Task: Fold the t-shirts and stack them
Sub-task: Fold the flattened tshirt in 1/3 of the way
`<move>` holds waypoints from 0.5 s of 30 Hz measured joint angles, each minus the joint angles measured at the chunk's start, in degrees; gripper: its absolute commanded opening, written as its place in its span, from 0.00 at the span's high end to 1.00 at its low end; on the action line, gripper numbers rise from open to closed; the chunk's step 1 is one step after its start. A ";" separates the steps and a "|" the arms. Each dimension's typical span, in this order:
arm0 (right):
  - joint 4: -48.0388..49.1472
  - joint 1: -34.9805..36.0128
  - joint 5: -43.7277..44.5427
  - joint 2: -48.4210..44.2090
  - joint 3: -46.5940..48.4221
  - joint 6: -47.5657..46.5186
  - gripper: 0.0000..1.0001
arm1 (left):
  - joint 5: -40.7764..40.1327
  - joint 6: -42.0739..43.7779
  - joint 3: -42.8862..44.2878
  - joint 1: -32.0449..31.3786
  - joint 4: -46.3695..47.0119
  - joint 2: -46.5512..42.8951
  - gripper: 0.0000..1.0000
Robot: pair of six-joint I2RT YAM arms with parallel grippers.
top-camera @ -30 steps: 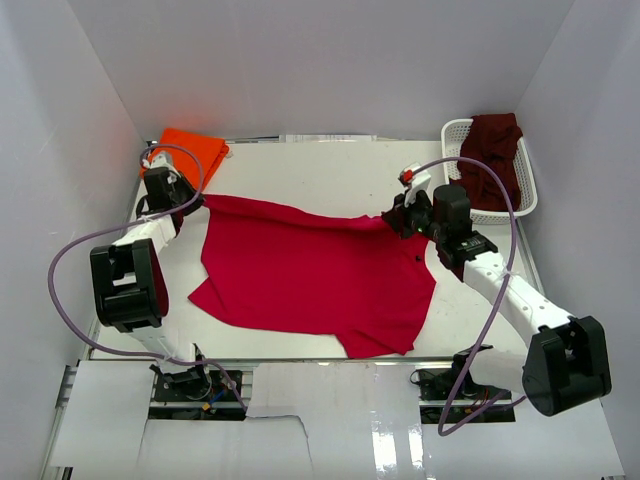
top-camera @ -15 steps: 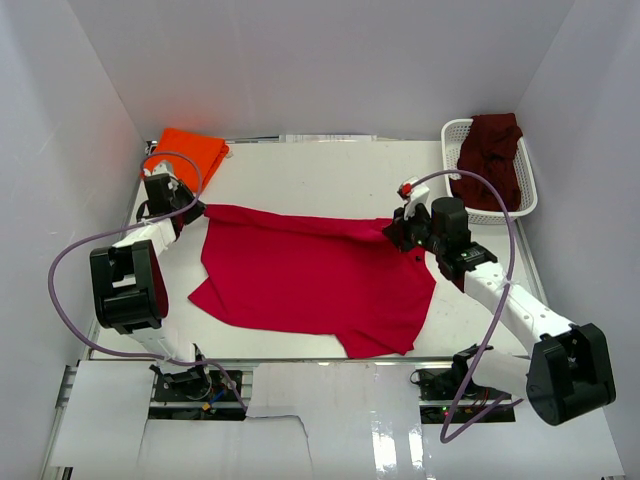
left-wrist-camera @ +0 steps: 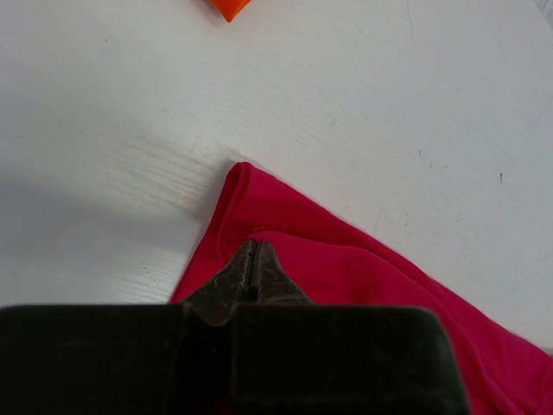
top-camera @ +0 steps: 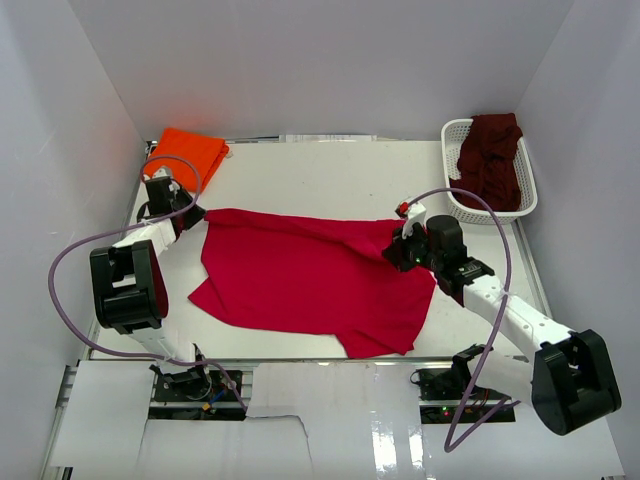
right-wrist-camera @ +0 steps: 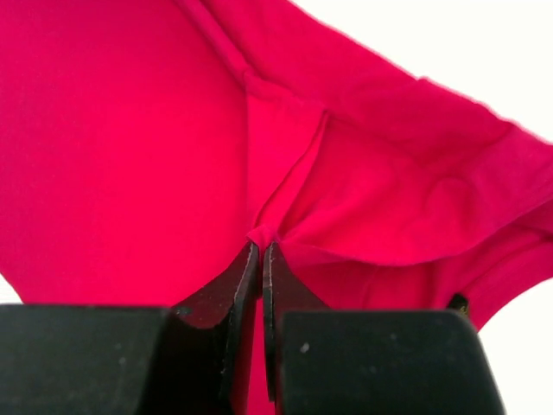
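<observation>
A bright red t-shirt (top-camera: 310, 275) lies spread across the middle of the table. My left gripper (top-camera: 196, 213) is shut on its far left corner (left-wrist-camera: 244, 207), the cloth pinched at the fingertips. On the right, my right gripper (top-camera: 396, 251) is shut on a gathered fold of the same red t-shirt (right-wrist-camera: 268, 232), which fills the right wrist view. An orange t-shirt (top-camera: 188, 152) lies folded at the far left corner, its tip (left-wrist-camera: 229, 8) showing in the left wrist view. The dark maroon t-shirt (top-camera: 490, 150) is heaped in the white basket (top-camera: 455, 133).
The white lattice basket stands at the far right by the enclosure wall. White walls close in the table on three sides. Purple cables (top-camera: 70, 260) loop off both arms. Bare white tabletop (top-camera: 330, 170) stretches between the orange t-shirt and the basket.
My right gripper has pulled its hold on the red t-shirt toward the near side and slightly left, folding the far right edge over. The left gripper has shifted slightly nearer with its corner.
</observation>
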 measured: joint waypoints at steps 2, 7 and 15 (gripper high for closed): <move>-0.13 0.20 0.24 -0.59 -1.18 0.31 0.92 | -0.13 -0.31 -0.15 0.00 -0.39 0.00 1.00; -0.11 0.68 0.63 -1.20 -3.04 1.73 0.92 | -0.22 -1.42 -2.27 0.00 -0.87 0.00 1.00; -0.24 1.51 1.05 -1.27 -5.25 3.04 0.92 | -1.14 -2.36 -3.72 0.04 -2.64 0.02 1.00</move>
